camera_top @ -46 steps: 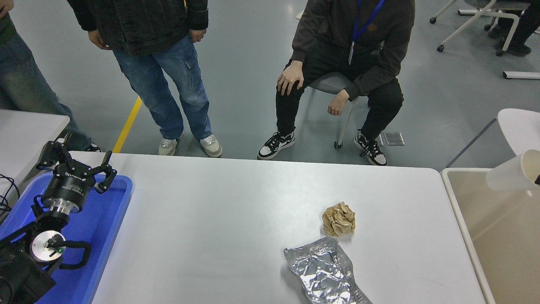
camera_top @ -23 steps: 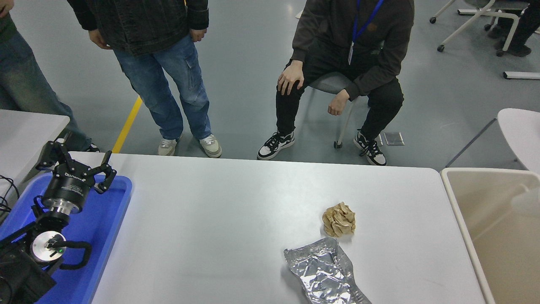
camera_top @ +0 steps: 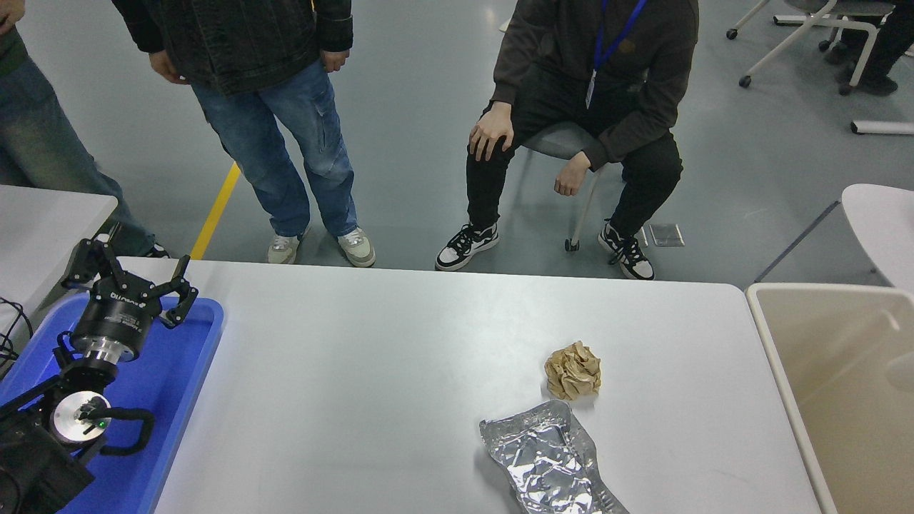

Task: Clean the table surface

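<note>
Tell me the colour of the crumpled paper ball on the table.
Light brown, like kraft paper; the paper ball shows best in the head view.

The left arm is black throughout, built of blocky dark segments; a bright silver disc with a small green light sits on its wrist joint, and a looped black cable curls out beside that disc; above it a polished metal collar joins a squat black cylinder bearing pale lettering too small to read; the left gripper is black as well, its fingers made of slim jointed links with angular tips; thin black wires trail off at the far left edge.
</note>
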